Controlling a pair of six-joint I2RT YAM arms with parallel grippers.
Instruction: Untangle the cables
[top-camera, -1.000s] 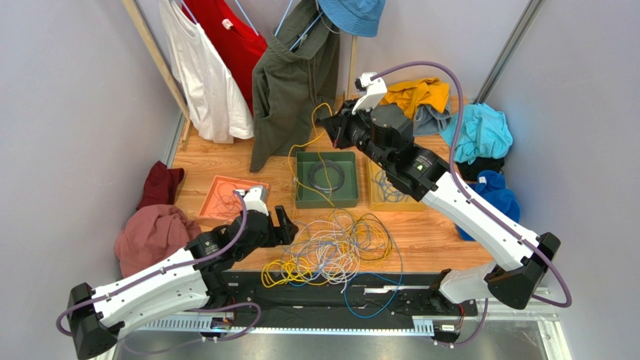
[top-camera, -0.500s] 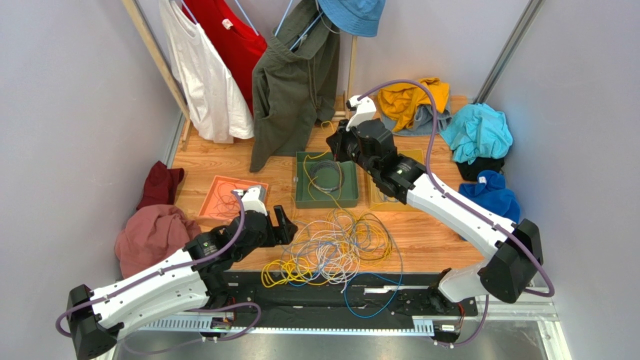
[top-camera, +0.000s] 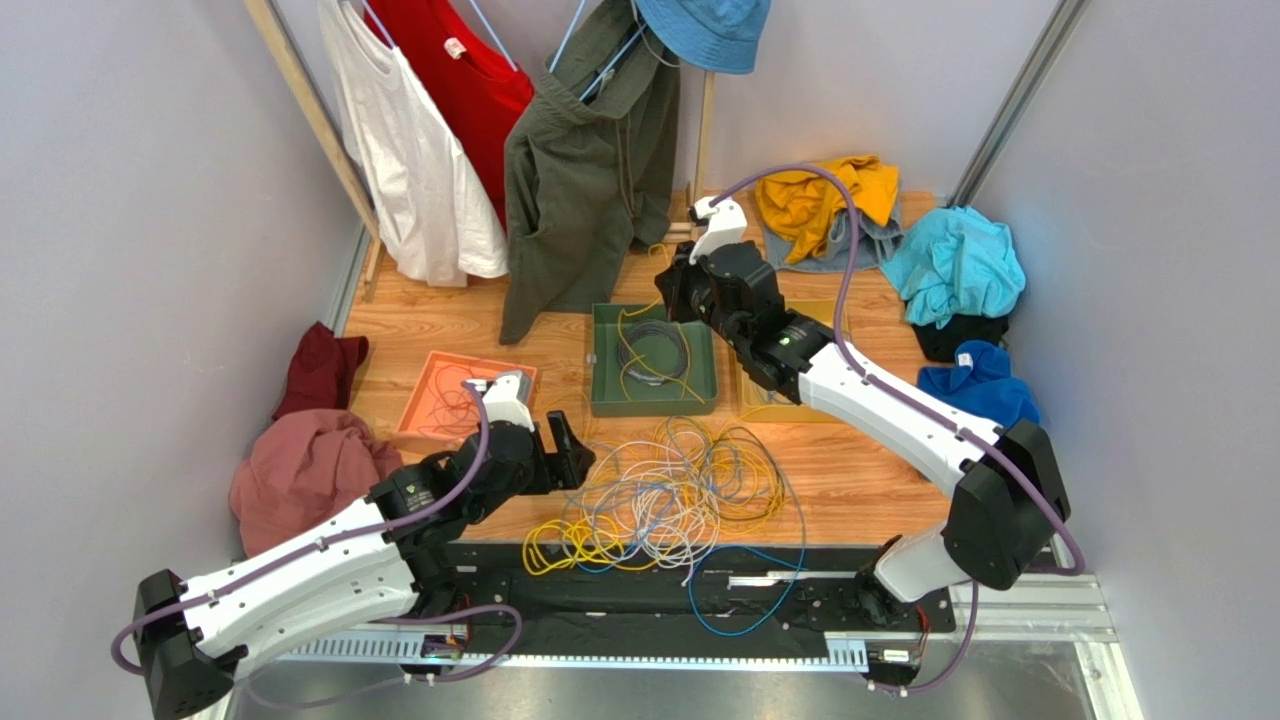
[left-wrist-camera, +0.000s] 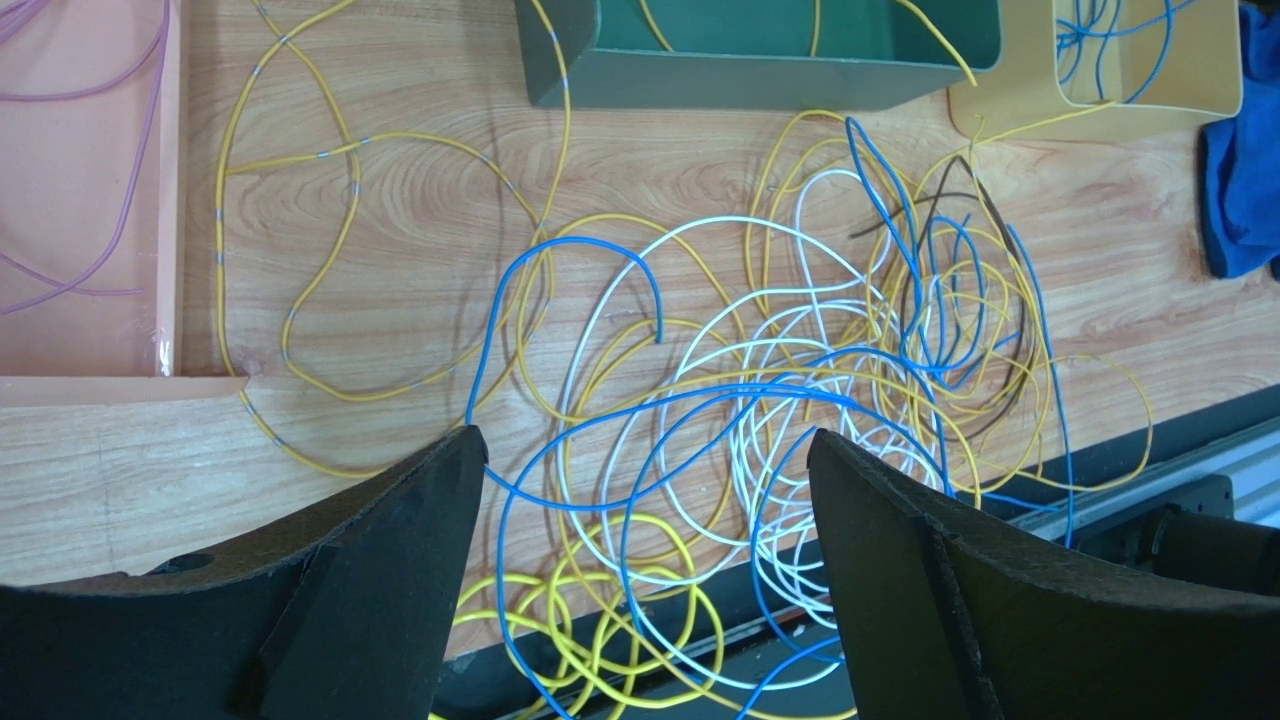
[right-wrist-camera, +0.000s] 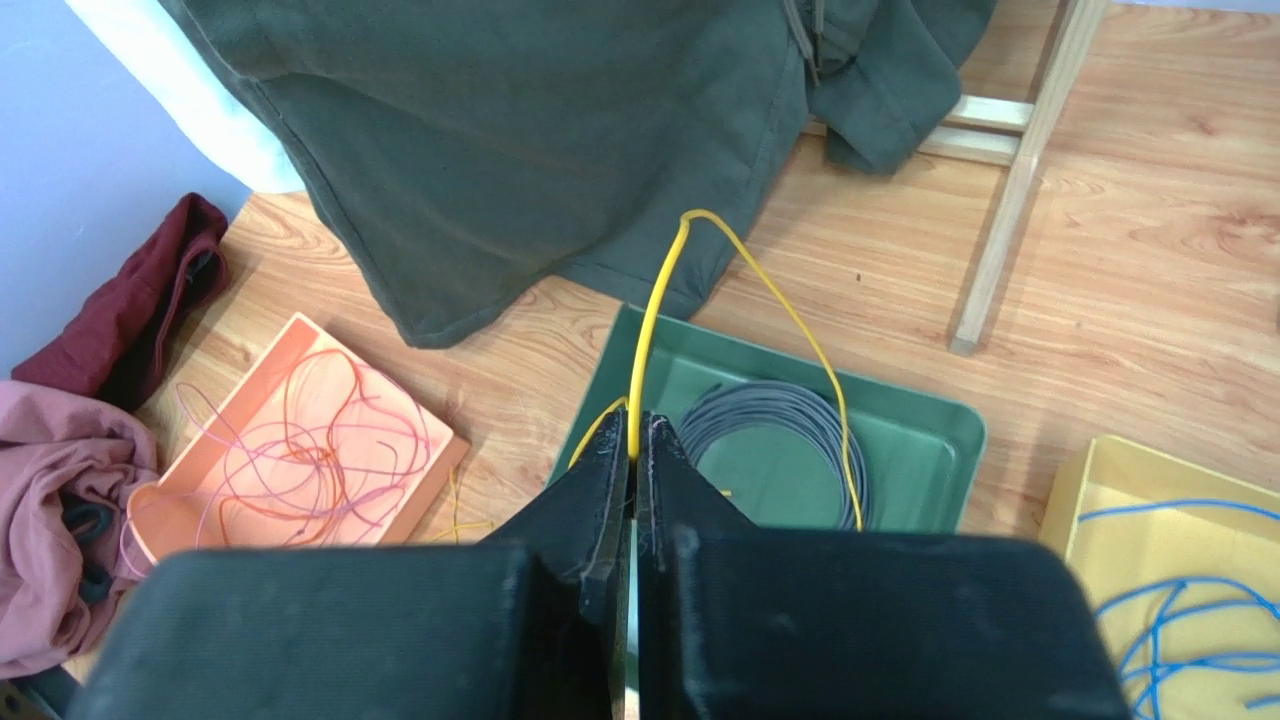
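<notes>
Now right fingers (right-wrist-camera: 598, 488) pinch a yellow cable (right-wrist-camera: 649, 338) over the green tray (right-wrist-camera: 917, 450); left fingers (left-wrist-camera: 398, 533) gape above the tangle (left-wrist-camera: 751, 405).

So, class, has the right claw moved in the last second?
Yes. The right claw, shut on a yellow cable, has dropped toward the green tray, reaching its far right corner in the top view.
</notes>
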